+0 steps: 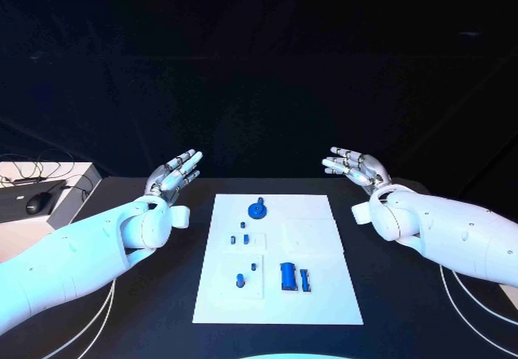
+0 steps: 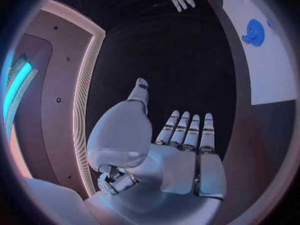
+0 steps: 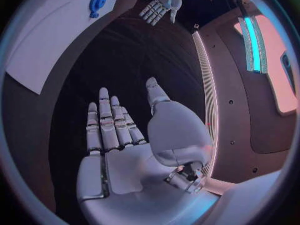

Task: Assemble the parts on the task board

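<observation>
Hovering with fingers spread and gripping nothing: the left silver robot hand at the left middle of the head frame, the right silver robot hand at the right middle, both raised above the black desk and flanking the far end of the white rectangular task board. Lying in the centre of the frame, the board is running lengthwise from upper centre down toward the bottom edge. Sitting near its upper end, the round blue gear-like part is falling between the two hands, below and inward of each, perhaps slightly closer to the left one. Lying lower right of the board's middle, the long blue block and the slimmer blue bar beside it are keeping their long axes parallel to the board's length, well apart from either hand. Standing in the board's left half, several small blue pegs. Judging from this, reaching down and inward is looking needed for either hand.
</observation>
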Robot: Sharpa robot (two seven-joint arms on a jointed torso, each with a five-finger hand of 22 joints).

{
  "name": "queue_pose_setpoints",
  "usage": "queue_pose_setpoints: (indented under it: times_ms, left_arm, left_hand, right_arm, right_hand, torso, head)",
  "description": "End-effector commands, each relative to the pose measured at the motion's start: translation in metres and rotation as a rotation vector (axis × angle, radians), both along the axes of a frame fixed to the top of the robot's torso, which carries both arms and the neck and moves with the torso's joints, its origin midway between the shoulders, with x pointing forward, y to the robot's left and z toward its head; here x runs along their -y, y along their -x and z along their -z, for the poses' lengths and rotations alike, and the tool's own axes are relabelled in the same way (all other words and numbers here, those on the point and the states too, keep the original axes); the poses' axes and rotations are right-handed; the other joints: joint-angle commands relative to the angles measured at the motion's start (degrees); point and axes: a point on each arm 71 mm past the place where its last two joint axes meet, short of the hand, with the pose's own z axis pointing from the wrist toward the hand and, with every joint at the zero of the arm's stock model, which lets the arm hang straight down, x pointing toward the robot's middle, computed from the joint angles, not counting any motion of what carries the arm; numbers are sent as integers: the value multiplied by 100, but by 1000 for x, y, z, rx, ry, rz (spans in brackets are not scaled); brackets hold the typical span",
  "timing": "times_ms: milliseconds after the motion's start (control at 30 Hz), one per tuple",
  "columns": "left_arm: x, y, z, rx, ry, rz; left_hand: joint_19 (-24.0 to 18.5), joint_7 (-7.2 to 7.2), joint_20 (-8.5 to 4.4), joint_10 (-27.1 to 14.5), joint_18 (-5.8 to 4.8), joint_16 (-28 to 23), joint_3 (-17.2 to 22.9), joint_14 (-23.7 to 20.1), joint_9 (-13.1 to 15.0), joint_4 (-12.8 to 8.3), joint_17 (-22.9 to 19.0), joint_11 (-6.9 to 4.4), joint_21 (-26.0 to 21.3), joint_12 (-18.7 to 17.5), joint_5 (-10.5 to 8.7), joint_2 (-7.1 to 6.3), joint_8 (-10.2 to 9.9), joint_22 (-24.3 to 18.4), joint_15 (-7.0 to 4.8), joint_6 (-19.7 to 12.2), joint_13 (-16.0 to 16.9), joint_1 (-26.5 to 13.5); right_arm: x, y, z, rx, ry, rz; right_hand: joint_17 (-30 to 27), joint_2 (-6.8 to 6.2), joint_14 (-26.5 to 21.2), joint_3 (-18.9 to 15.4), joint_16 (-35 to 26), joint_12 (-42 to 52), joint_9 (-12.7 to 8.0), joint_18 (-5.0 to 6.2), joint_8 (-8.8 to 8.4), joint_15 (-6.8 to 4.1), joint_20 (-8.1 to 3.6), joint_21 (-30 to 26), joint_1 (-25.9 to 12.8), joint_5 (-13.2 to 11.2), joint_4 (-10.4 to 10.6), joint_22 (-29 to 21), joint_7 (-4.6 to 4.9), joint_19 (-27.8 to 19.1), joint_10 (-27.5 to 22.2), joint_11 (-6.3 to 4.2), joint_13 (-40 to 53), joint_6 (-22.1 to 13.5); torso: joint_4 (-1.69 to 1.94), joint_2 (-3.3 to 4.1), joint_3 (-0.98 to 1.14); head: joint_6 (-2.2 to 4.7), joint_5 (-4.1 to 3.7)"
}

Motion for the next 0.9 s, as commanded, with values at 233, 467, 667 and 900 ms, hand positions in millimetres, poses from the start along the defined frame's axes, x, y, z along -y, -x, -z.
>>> queue_pose_setpoints:
  times_ms: [233, 467, 667, 900]
  left_arm:
    - [35, 16, -15, 20, -45, -26]
    - [65, 40, -28, 31, -95, -50]
    - [77, 52, -34, 36, -117, -60]
    - [79, 54, -34, 36, -121, -61]
  left_hand:
    - [-1719, -235, -742, -2092, -336, -124, 356, -1725, -143, -147, -122, -367, -143, -136, -129, 75, -142, -145, -457, -2200, -131, -6411]
    - [-1719, -235, -742, -2092, -336, -124, 356, -1725, -143, -147, -122, -367, -143, -136, -129, 75, -142, -145, -457, -2200, -131, -6411]
    - [-1719, -235, -742, -2092, -336, -124, 356, -1725, -143, -147, -122, -367, -143, -136, -129, 75, -142, -145, -457, -2200, -131, -6411]
    - [-1719, -235, -742, -2092, -336, -124, 356, -1725, -143, -147, -122, -367, -143, -136, -129, 75, -142, -145, -457, -2200, -131, -6411]
  right_arm:
    - [-31, 21, -8, 3, -114, 51]
    - [-64, 52, -21, -23, -230, 100]
    - [-79, 68, -29, -46, -280, 124]
    - [-83, 74, -32, -54, -294, 131]
  right_hand:
    - [-175, -161, -4761, 0, -171, -191, -180, -124, -169, -370, -391, -184, -5924, -436, 287, -680, -470, -2406, -3699, -423, -156, -2582]
    - [-175, -161, -4761, 0, -171, -191, -180, -124, -169, -370, -391, -184, -5924, -436, 287, -680, -470, -2406, -3699, -423, -156, -2582]
    - [-175, -161, -4761, 0, -171, -191, -180, -124, -169, -370, -391, -184, -5924, -436, 287, -680, -470, -2406, -3699, -423, -156, -2582]
    - [-175, -161, -4761, 0, -171, -191, -180, -124, -169, -370, -391, -184, -5924, -436, 287, -680, -470, -2406, -3699, -423, -156, -2582]
  torso:
    - [-134, -75, 50]
    - [-201, -113, 75]
    - [-207, -116, 77]
    - [-207, -116, 77]
  head:
    - [491, -25]
    - [744, -35]
    - [763, -36]
    - [763, -36]
